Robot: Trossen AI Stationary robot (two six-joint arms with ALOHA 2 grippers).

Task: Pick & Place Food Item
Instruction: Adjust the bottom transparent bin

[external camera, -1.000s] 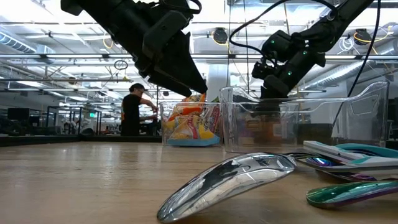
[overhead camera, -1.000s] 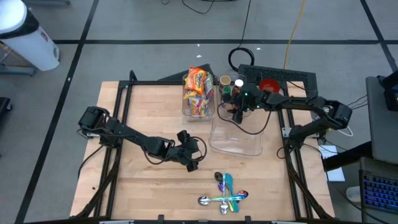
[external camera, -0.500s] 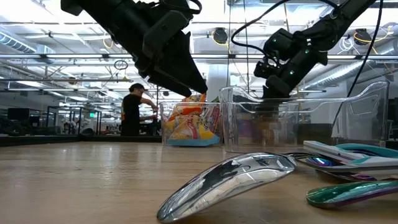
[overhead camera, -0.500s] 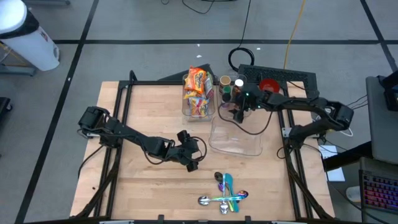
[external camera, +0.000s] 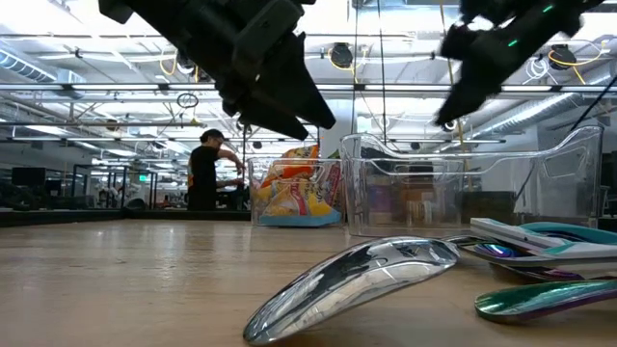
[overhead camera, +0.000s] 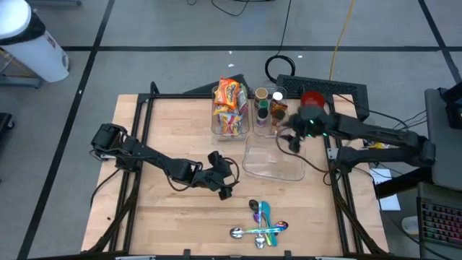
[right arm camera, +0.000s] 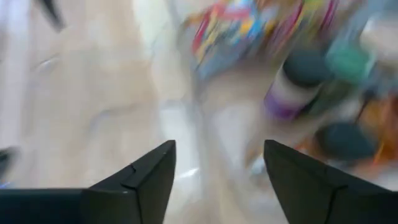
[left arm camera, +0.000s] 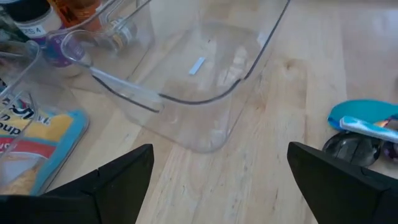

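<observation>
The snack bags [overhead camera: 229, 105], orange, yellow and red packets, stood packed upright in a clear bin [overhead camera: 230, 128] at the bench's [overhead camera: 166, 217] far edge, beside spice jars [overhead camera: 269, 106]. A larger clear tub [overhead camera: 273, 159] sat just in front of the jars. The right gripper [overhead camera: 292, 139] hung over the tub's far corner, jaws released and holding nothing. The left gripper [overhead camera: 225, 189] waited mid-bench, jaws spread wide, near the spoons [overhead camera: 260, 222].
</observation>
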